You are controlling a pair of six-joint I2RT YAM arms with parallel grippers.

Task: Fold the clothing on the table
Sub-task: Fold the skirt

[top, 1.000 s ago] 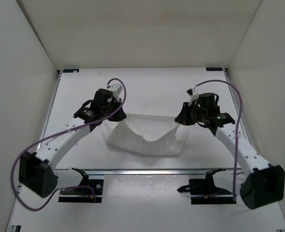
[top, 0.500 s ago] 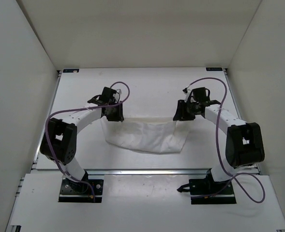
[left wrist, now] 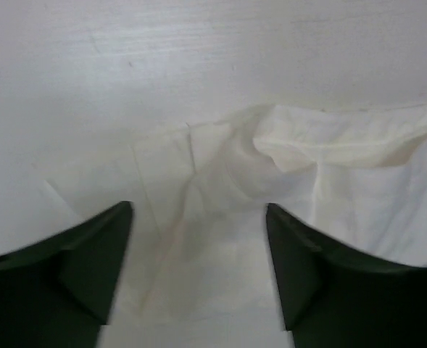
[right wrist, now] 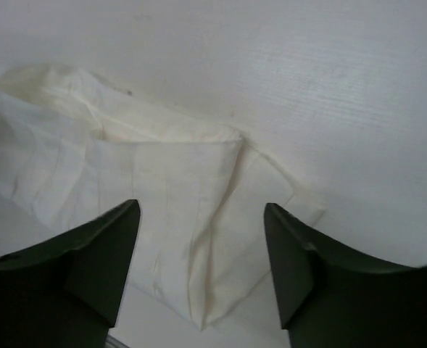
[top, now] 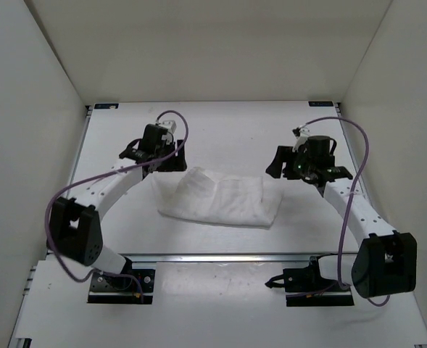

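The clothing (top: pixel 222 199) lies folded and creased as a low white bundle on the table (top: pixel 227 127), near the front middle. My left gripper (top: pixel 175 155) hangs open just above and behind its left end, nothing between its fingers. In the left wrist view the clothing (left wrist: pixel 285 188) spreads below the left gripper (left wrist: pixel 199 210). My right gripper (top: pixel 278 164) stands open beside the bundle's right end, also holding nothing. The right wrist view has the clothing (right wrist: pixel 162 196) under the right gripper (right wrist: pixel 202 210), with a folded corner toward the lower middle.
White walls (top: pixel 32 123) close in the table on three sides. A metal rail (top: pixel 220 256) runs along the front edge, with both arm bases (top: pixel 115 284) just before it. Purple cables (top: pixel 354 145) loop off both arms.
Both grippers have opened and let go of the clothing's upper corners. The fabric dropped onto itself and now lies as a flat folded bundle. Both grippers have drawn back from it.
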